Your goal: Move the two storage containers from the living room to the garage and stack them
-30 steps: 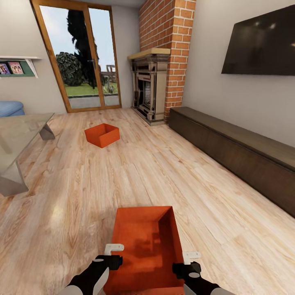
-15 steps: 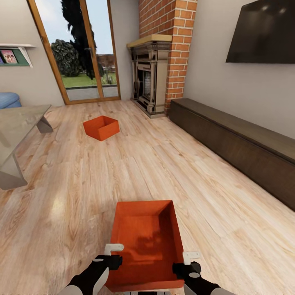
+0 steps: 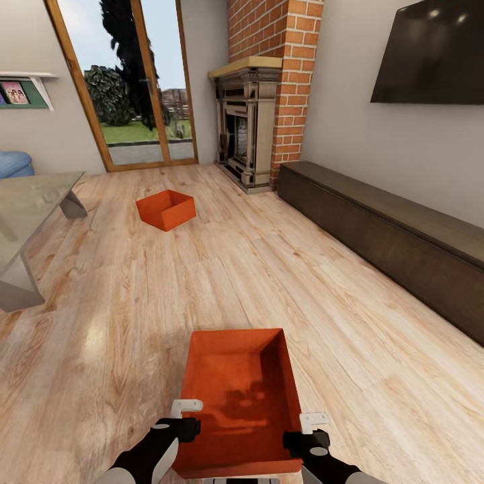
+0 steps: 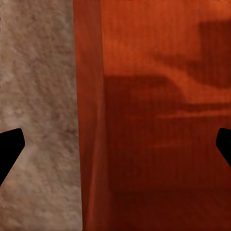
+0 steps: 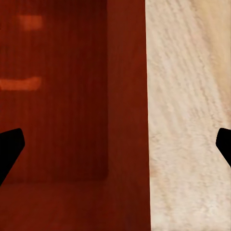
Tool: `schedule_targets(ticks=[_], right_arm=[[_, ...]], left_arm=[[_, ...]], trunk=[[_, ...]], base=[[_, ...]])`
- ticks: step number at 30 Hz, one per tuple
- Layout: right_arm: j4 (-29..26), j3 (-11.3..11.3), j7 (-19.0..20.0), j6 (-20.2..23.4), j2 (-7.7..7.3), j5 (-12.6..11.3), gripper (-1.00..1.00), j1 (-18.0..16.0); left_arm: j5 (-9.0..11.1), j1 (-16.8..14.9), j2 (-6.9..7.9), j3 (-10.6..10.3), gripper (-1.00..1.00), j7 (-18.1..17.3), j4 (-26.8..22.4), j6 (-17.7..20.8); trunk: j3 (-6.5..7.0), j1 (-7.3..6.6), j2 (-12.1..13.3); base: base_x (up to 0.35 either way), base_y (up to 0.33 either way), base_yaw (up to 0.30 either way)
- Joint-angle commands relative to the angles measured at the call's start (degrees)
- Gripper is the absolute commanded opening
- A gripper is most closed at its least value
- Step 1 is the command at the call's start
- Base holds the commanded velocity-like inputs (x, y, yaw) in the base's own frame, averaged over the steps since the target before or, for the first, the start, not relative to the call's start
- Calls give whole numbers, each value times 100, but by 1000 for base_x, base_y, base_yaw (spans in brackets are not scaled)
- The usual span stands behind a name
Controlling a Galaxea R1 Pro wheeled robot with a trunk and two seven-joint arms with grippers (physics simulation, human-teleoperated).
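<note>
— Where did we stand with the bins?

— We were in the living room, on the light wood-plank floor. The near storage container sat right in front of us, between our two arms. The far storage container lay well apart from it, on the planks near the glazed doors, between the low table and the fireplace.

— And our grippers?

— The left gripper was at the near bin's left wall, the right gripper at its right wall. From each wrist we saw the fingers spread wide, one fingertip out over the floor, the other over the bin's inside, so each gripper straddled a wall with jaws parted, clamping nothing.

— Was the bin off the floor?

— No, it rested on the floor.

— Anything else around us?

— A long dark cabinet ran along the right wall under a television.
</note>
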Motion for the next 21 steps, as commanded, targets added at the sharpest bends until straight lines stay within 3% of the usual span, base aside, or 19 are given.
schedule_targets(ticks=[1, 21], right_arm=[[-4, 49, -23, -14, 0, -56, 100, -2], [-4, 40, 125, -14, -1, -54, 100, -2]], left_arm=[[21, 1, 5, -31, 100, 32, -11, 34], [53, 0, 49, 2, 100, 32, -4, 34]], trunk=[[-5, -1, -2], [-5, -1, -2]], base=[[0, 0, 0], [0, 0, 0]])
